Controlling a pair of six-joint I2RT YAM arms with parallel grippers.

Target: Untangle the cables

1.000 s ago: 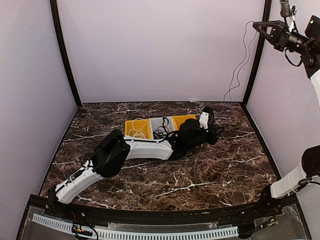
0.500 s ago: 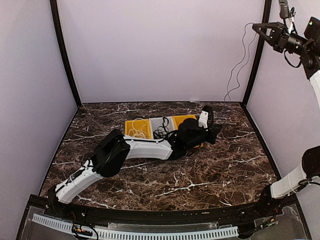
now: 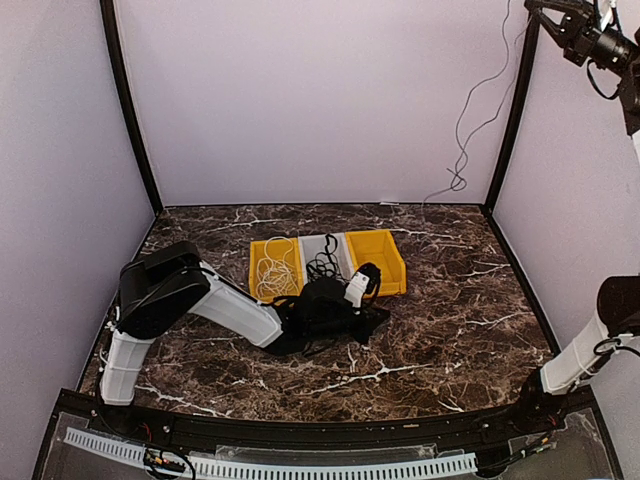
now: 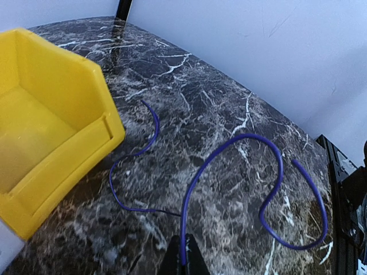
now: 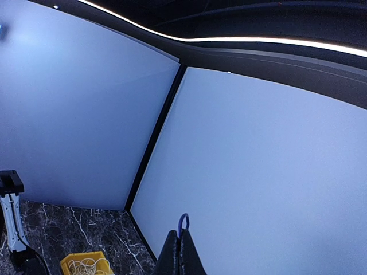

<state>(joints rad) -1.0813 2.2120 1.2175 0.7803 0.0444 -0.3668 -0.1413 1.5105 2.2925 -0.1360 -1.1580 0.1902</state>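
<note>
Dark cable (image 4: 229, 141) is clamped by the left hand (image 4: 183, 259) in front of the bin row (image 3: 385, 288); a thin strand (image 3: 459, 150) is pinched by the closed right hand (image 5: 180, 240) high above it. Slack is best drawn out slowly, away from the row. White cable (image 3: 272, 265) is kept in the row's left yellow bin (image 3: 256, 285), black cable (image 3: 322, 262) in the grey bin (image 3: 340, 243).

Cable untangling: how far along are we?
Done: a thin white cable sits coiled in the left yellow plastic bin, a black cable in the grey middle bin. In hand: left gripper pinches a dark cable on the marble; right gripper, raised high, pinches another hanging thin cable. Left: both probably need placing; right yellow bin is empty.
</note>
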